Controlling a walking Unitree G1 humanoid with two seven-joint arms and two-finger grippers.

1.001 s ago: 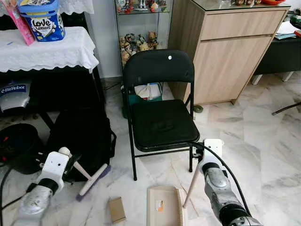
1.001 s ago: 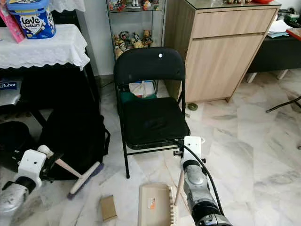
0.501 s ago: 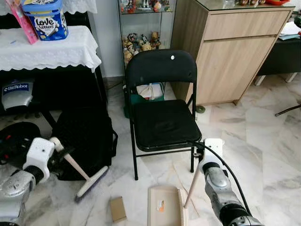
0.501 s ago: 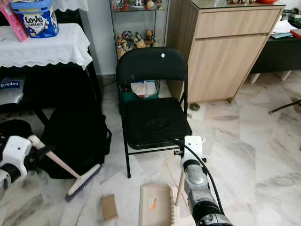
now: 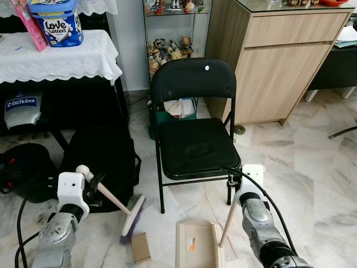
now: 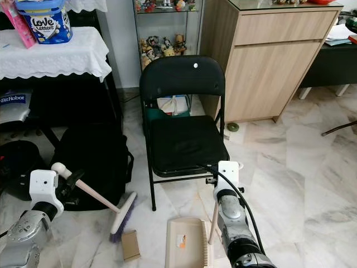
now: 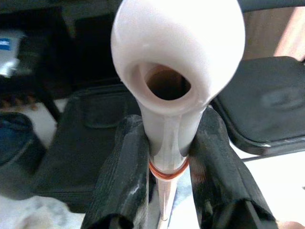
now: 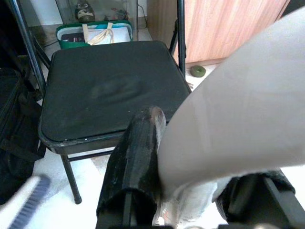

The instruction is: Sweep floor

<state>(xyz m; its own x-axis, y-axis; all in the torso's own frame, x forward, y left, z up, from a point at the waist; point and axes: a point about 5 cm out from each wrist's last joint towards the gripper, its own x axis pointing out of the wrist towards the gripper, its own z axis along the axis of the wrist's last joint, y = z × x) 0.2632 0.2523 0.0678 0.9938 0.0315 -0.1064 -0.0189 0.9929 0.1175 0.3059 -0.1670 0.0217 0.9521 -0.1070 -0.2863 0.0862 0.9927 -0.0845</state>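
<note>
- The floor (image 5: 312, 167) is pale marble, with a black chair (image 5: 194, 120) in the middle and a wooden cabinet (image 5: 273, 61) behind.
- A black bag (image 5: 106, 162) lies under the table (image 5: 56, 58).
- The left gripper (image 7: 164, 157) is closed on the brush (image 5: 131, 216) handle; the bristles touch the floor beside a card (image 5: 139, 248).
- The right gripper (image 8: 183, 191) clamps the dustpan (image 5: 196, 244) handle; the pan rests on the floor before the chair.

Head views: bright, even daylight, sharp across the frame.
Marble floor (image 5: 312, 167): soft sheen, pale glare patches.
Under the table (image 5: 56, 56): deep shade, detail lost.
Chair (image 5: 195, 145): faint shadow beneath, seat slightly glossy.
Left wrist view: broom handle (image 7: 176, 71) blown pale and blurred, background soft.
Right wrist view: dustpan handle (image 8: 238, 109) out of focus, chair behind sharper.
</note>
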